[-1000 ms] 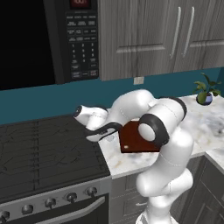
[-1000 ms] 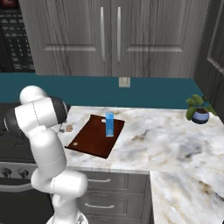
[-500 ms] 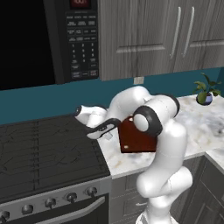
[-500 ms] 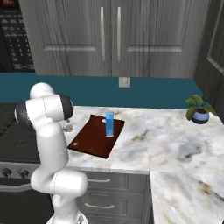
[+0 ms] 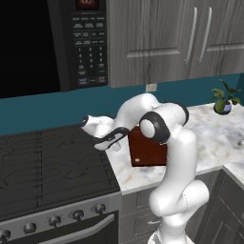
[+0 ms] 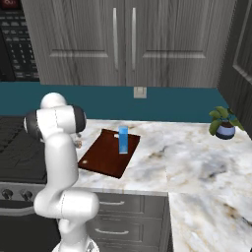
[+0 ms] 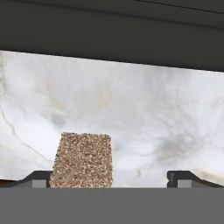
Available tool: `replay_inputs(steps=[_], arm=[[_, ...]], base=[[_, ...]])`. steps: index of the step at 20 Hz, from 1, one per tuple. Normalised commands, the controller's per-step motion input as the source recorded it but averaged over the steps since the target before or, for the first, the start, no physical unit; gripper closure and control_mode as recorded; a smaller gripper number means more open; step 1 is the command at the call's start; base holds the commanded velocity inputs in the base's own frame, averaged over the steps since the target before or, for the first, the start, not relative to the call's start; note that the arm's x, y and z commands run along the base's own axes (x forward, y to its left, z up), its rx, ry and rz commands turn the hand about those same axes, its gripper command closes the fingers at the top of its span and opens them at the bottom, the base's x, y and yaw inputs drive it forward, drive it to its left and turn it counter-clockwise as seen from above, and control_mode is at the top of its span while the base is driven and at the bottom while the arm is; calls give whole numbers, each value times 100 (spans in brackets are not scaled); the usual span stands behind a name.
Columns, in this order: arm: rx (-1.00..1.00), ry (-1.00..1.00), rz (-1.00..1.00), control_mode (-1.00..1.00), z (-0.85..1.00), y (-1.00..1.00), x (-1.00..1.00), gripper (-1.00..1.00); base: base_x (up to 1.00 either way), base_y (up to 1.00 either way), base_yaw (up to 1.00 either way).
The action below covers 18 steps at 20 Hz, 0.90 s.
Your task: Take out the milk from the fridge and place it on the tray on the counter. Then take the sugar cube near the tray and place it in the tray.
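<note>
Tan and grainy, the sugar cube [image 7: 82, 160] sits on the marbled counter [image 7: 144, 113] just ahead of the pincer [image 7: 112, 178], between its spread, empty fingertips [image 7: 38, 178] and close against the left one. From the right base camera the cube [image 6: 78, 144] is a speck beside the arm, just off the corner of the reddish-brown tray [image 6: 101, 158], on which the blue milk [image 6: 123, 140] stands upright at the far edge, well to the pincer's right. From the left base camera the pincer [image 5: 110, 141] hangs low at the seam between counter and black stove top [image 5: 50, 164]. Grey wood-grain cabinets [image 6: 123, 42], a teal backsplash [image 6: 172, 101], a microwave [image 5: 52, 43] and a potted plant [image 6: 224, 125] frame the worktop.
</note>
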Motion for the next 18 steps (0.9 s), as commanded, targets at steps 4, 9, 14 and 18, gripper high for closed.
replay_inputs(steps=[4,9,14,18], arm=[[0,0,0,-100,-24,6,0,-100],[0,0,0,-100,-16,8,0,-100],[0,0,0,-100,-16,0,0,100],[0,0,0,-100,-17,0,0,100]], base=[[0,0,0],[0,0,0],[0,0,0],[0,0,0]])
